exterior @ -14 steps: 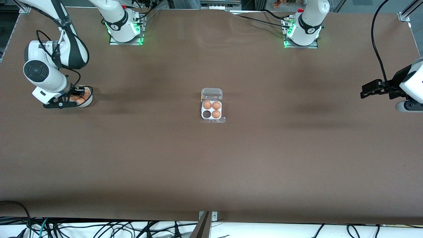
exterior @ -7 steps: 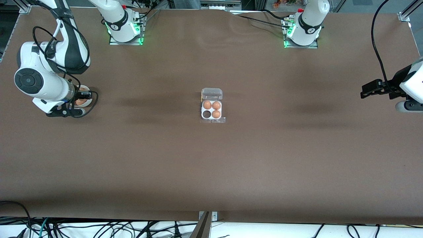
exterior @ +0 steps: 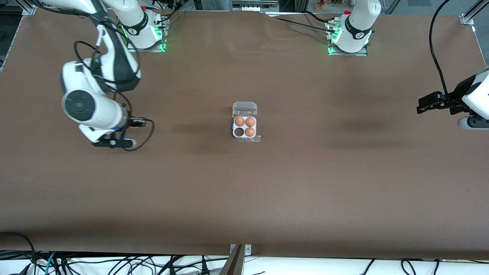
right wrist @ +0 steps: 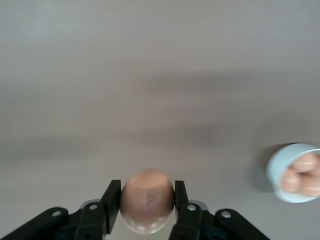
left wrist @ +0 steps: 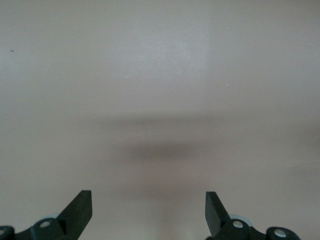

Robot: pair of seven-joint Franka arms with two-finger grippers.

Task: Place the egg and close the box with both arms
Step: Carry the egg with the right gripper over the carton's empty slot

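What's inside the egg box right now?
The box holds three eggs; the cell nearest the camera, toward the right arm's end, is empty. The lid is open. Nothing covers the cells.

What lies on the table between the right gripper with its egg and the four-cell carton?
Nothing: in the front view, only bare brown table separates the right gripper, shut on the orange-brown egg, from the whitish clear-lidded carton.

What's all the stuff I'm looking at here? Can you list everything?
table: one, brown, under everything.
box: one, whitish tray, clear lid open, mid-table; one cell empty.
eggs in box: three, orange-brown.
egg: one, orange-brown, in the right gripper.
bowl: one, white, holding more eggs; seen in the right wrist view.
right gripper: black, shut on the egg, over bare table.
left gripper: black, open, waiting over the table's left-arm end.
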